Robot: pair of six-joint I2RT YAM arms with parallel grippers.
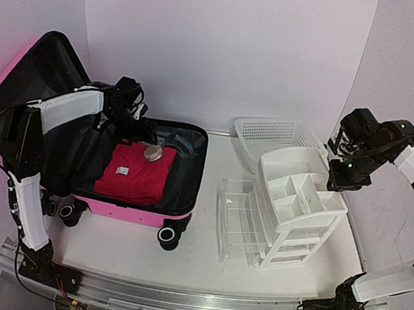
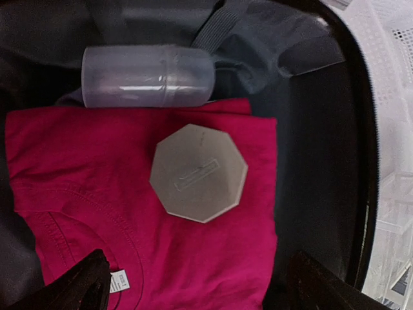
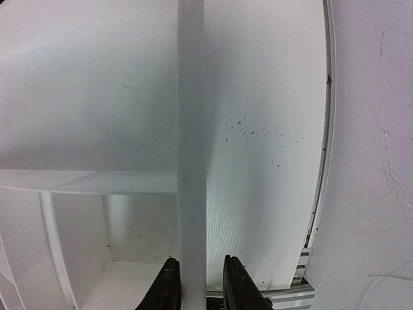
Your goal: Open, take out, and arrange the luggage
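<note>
The pink suitcase [image 1: 141,213] lies open on the table [image 1: 204,252], and my left pincer [image 2: 200,281] hangs released over it, above the folded red shirt [image 2: 97,168] inside. Well to the suitcase's right, my right pincer [image 3: 200,285] is part open at a wall of the white organizer [image 1: 298,203].

luggage [image 1: 127,211]: pink, black lining | shirt [image 2: 77,161]: magenta | organizer [image 1: 276,162]: white | basket [image 1: 269,132]: white mesh

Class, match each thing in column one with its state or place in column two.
Column one:
1 luggage
2 octagonal box
3 left claw
4 right claw

Column two:
A spread wide, holding nothing
B lid raised
C part open at a wall of the drawer organizer
D lying on the red shirt

Pairs: 1-B, 2-D, 3-A, 4-C
</note>
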